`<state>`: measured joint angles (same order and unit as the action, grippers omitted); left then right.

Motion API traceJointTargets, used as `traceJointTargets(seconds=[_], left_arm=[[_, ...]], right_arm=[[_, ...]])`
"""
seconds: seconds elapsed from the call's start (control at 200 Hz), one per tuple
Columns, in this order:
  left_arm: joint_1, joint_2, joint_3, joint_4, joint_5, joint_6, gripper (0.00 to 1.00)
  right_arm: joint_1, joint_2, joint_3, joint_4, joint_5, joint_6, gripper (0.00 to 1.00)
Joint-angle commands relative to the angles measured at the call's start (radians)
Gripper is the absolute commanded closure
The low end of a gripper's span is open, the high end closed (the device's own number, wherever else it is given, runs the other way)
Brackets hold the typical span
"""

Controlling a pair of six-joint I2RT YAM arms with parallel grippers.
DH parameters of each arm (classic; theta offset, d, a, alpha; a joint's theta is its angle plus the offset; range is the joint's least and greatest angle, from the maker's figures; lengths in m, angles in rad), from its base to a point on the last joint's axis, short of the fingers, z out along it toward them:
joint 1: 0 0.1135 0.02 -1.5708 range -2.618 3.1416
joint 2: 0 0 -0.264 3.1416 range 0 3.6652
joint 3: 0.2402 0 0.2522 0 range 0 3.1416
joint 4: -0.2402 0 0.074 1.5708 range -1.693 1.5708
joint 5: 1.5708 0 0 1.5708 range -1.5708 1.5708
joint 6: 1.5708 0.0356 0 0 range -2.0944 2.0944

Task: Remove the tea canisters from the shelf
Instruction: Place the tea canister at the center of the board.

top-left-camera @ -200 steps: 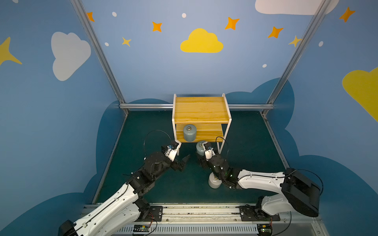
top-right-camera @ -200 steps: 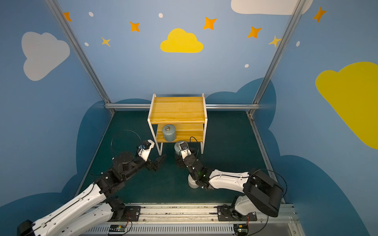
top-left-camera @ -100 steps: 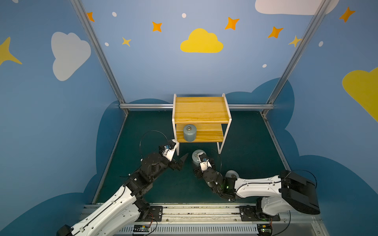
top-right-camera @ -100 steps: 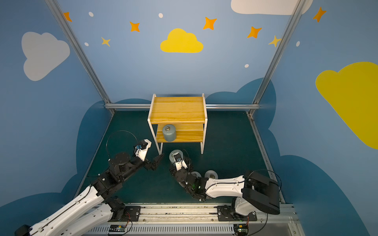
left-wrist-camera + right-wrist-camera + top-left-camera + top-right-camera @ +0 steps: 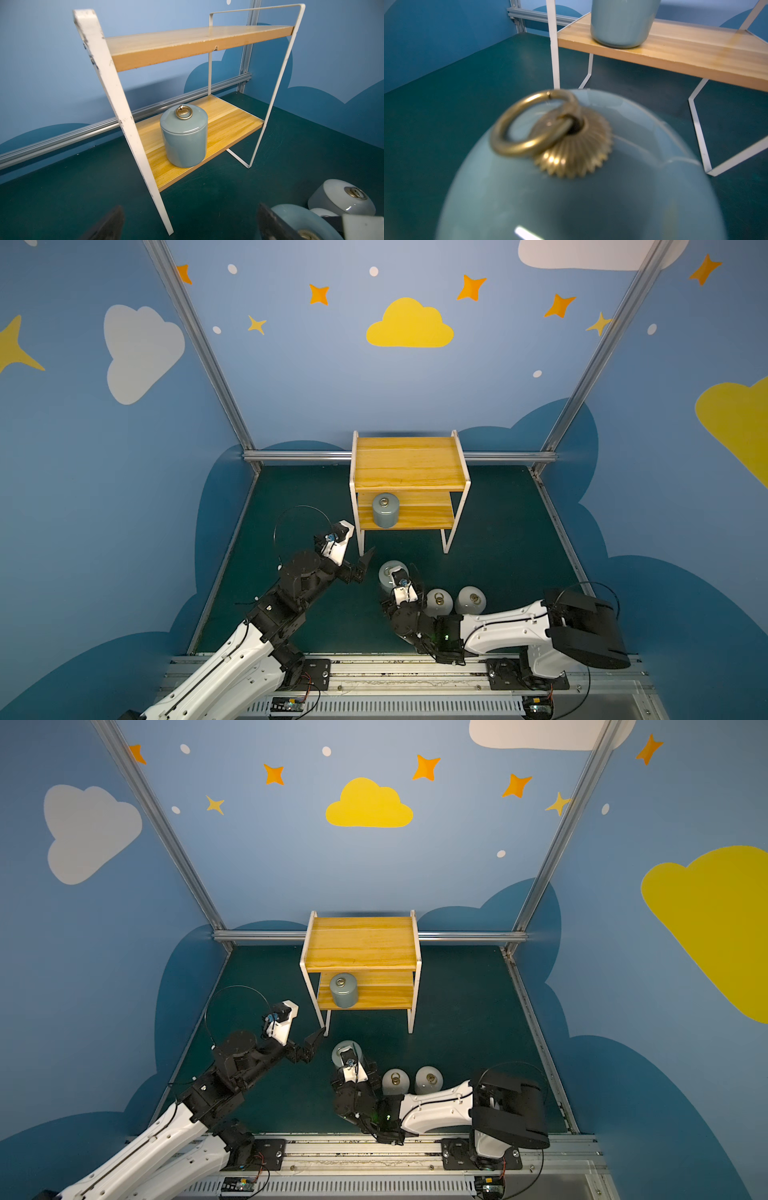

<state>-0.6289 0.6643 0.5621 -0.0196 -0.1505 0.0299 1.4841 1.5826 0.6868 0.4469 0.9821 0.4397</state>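
The boards of the shelf (image 5: 187, 52) are finished as yellowish grained wood; its thin frame is coated white and chipped at the edges. The grey-blue canister (image 5: 184, 137) on its lower board and the second grey-blue canister (image 5: 571, 197) before it are glazed smooth and glossy, the latter's ring handle (image 5: 517, 148) made of brassy metal.

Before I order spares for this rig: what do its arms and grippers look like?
Both arms, left and right, have white link shells, black joints and thin black looping cables. Each wrist carries a white camera block. The left gripper has dark tapered fingers; the right gripper's are hidden.
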Motion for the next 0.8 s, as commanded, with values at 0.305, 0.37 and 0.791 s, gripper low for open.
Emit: traceJointTargets(seconds=[0.305,0.37,0.791], left_arm=[[0.025,0.018,-0.012,0.015,0.004,0.004,0.0],[0.028,0.015,-0.013,0.014,0.003,0.007,0.0],[0.034,0.027,-0.012,0.01,0.011,0.015,0.0]], right_arm=[[0.021,0.093,0.043,-0.047,0.077,0.191,0.33],[0.021,0.112,0.052,-0.047,0.076,0.197,0.33],[0.015,0.2,0.071,-0.113,0.066,0.303,0.32]])
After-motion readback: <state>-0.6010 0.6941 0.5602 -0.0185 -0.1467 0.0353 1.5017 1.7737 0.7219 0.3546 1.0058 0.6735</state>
